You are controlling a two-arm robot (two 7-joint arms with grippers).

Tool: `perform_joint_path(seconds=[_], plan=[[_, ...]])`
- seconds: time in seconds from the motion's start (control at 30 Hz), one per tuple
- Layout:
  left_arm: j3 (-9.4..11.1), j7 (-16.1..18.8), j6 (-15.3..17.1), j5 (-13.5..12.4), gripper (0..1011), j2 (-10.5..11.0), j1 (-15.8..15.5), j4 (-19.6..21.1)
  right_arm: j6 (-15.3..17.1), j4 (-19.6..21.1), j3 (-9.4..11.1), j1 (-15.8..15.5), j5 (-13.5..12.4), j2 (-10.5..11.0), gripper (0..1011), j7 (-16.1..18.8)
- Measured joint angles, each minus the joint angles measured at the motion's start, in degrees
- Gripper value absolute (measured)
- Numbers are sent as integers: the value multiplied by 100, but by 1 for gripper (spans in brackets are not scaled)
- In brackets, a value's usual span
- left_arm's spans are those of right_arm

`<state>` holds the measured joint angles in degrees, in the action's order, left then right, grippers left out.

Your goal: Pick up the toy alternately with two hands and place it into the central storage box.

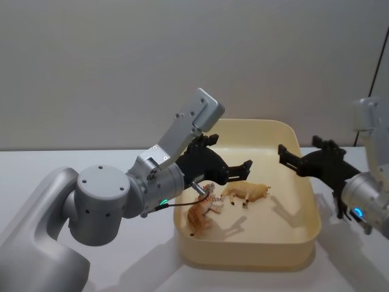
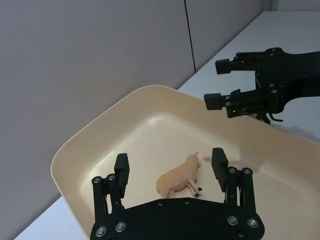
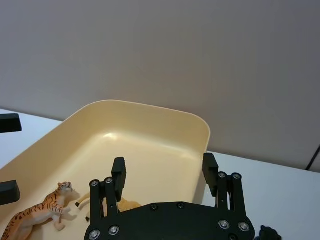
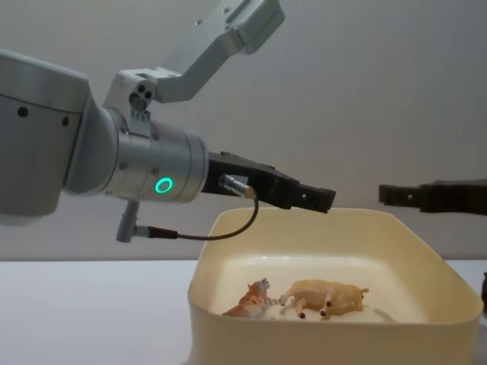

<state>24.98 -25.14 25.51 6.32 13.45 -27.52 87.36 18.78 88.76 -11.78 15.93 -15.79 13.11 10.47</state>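
Hovering over the cream tub (image 1: 243, 254), both grippers are showing fingers spread wide and carrying nothing. The left gripper (image 2: 170, 160) is sitting above the tub's middle and the right gripper (image 1: 299, 147) above its right rim. The tan animal toy (image 1: 246, 192) is lying on the tub floor directly under the left gripper's gap, with its long axis running left to right. The tiger (image 1: 203, 213) is lying just beside it, leftward. The left arm is looking nearer to both toys, and both are already inside.

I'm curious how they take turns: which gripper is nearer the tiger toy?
Left. The left gripper hovers just right of the tiger; the right gripper hangs over the right rim of the tub, farther off.
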Motion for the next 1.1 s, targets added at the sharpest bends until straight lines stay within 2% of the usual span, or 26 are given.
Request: perform_joint_path(seconds=[0.17, 0.6, 0.87, 1.1], plan=[[0, 0, 0, 0, 1001, 0, 0, 0, -61, 188, 126, -158, -155, 142, 1001, -104], [0, 0, 0, 0, 1001, 0, 0, 0, -8, 877, 585, -898, -641, 673, 1001, -496], [0, 0, 0, 0, 1001, 0, 0, 0, 199, 1118, 752, -1315, -746, 896, 1001, -701], [0, 0, 0, 0, 1001, -1, 0, 0, 372, 1139, 820, -1508, -723, 982, 1001, -882]])
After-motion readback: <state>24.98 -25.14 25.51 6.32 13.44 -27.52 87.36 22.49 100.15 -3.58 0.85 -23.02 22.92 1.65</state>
